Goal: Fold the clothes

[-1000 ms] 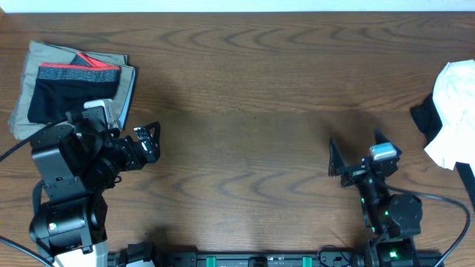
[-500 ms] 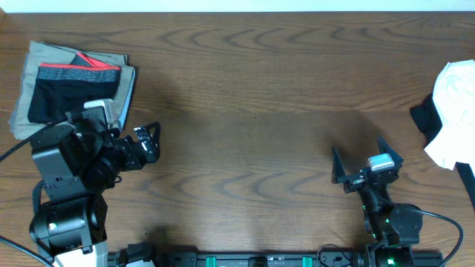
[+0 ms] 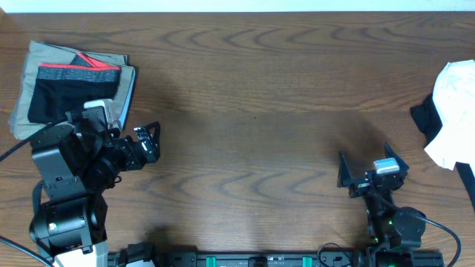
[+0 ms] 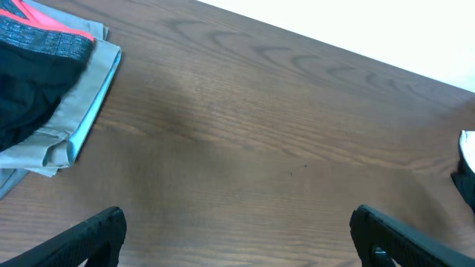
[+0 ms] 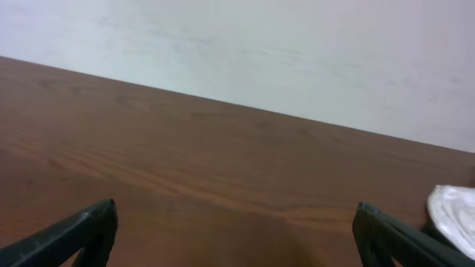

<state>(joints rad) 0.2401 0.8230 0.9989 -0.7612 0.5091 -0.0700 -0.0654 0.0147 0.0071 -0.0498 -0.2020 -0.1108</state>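
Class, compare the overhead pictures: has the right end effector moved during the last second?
Yes. The right end effector has retreated toward the near edge of the table and slightly rightward, judged against the white garment, which stays put.

leggings [image 3: 70, 96] 1 | trousers [image 3: 48, 52] 1 | white garment [image 3: 453, 104] 1, perhaps | tools [image 3: 154, 141] [image 3: 365, 159] 2

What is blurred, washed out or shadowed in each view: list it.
Overhead: sharp, even light, but the white garment is blown out and faint shadows mottle the table. Left wrist: left gripper's fingertips blurred, far edge overexposed, black leggings lack detail. Right wrist: hazy throughout, right gripper's fingertips soft.
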